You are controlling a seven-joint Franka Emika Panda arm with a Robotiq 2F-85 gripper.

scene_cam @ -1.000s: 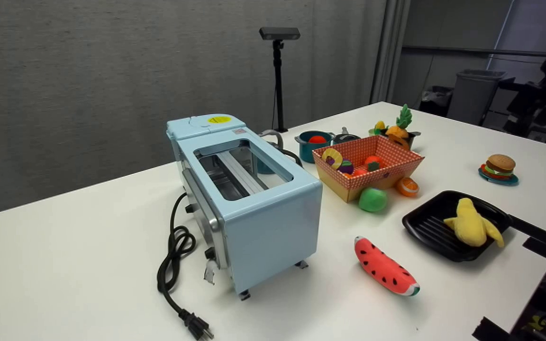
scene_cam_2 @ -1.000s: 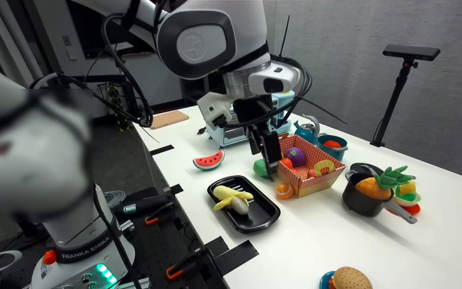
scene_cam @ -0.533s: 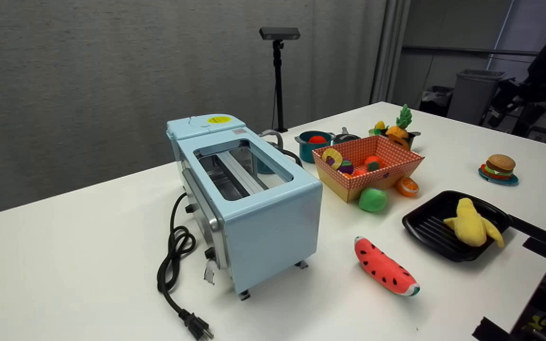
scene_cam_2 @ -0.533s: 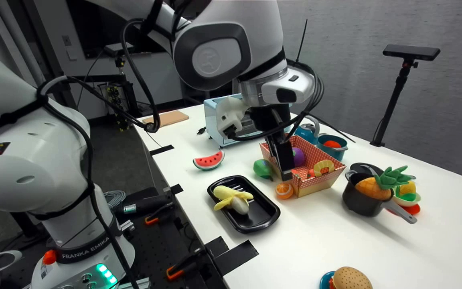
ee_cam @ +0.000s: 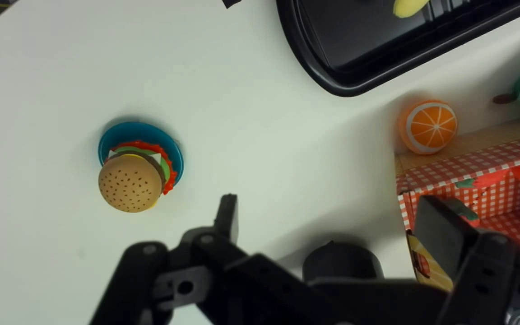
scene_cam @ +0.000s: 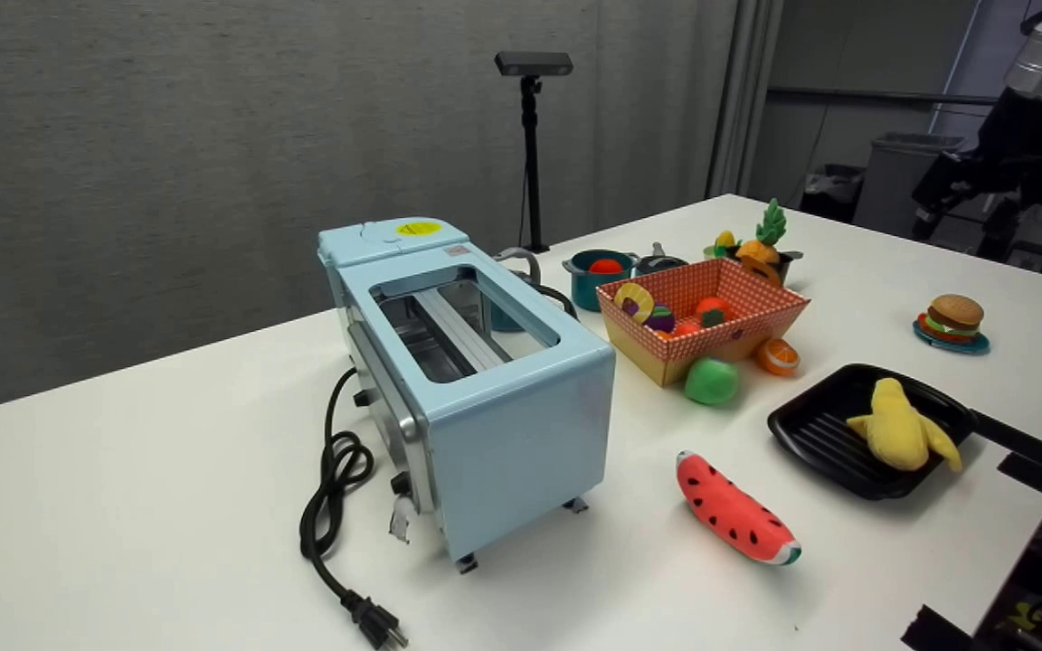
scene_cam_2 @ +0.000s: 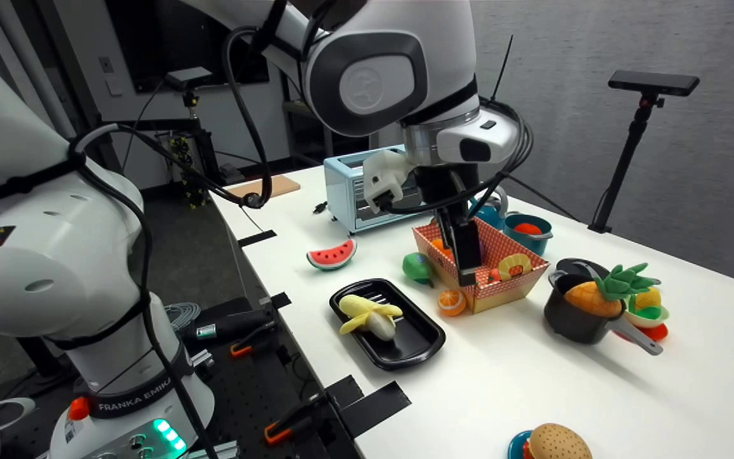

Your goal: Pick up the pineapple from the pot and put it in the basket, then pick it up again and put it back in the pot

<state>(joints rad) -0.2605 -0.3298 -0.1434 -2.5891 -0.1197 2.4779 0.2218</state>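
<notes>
Black two-fingered gripper (ee_cam: 334, 221): fingers spread wide above white tabletop (ee_cam: 260, 149); in wrist view one finger overlaps the flared red-checked basket (ee_cam: 458, 169). Just beside basket, round toy orange (ee_cam: 429, 127); then ribbed black tray (scene_cam_2: 415, 338); broad tabletop stretch between tray and seeded toy burger (ee_cam: 130, 183). Orange-bodied, green-crowned pineapple (scene_cam_2: 592, 299) tilted in dark grey, long-handled pot (scene_cam_2: 569, 322). Black tape (scene_cam_2: 376, 408) at edge. Pale-blue toaster (scene_cam: 525, 452), yellow sticker (scene_cam: 418, 229) unreadable. White arm base (scene_cam_2: 137, 366) reads "FRANKA EMIKA".
</notes>
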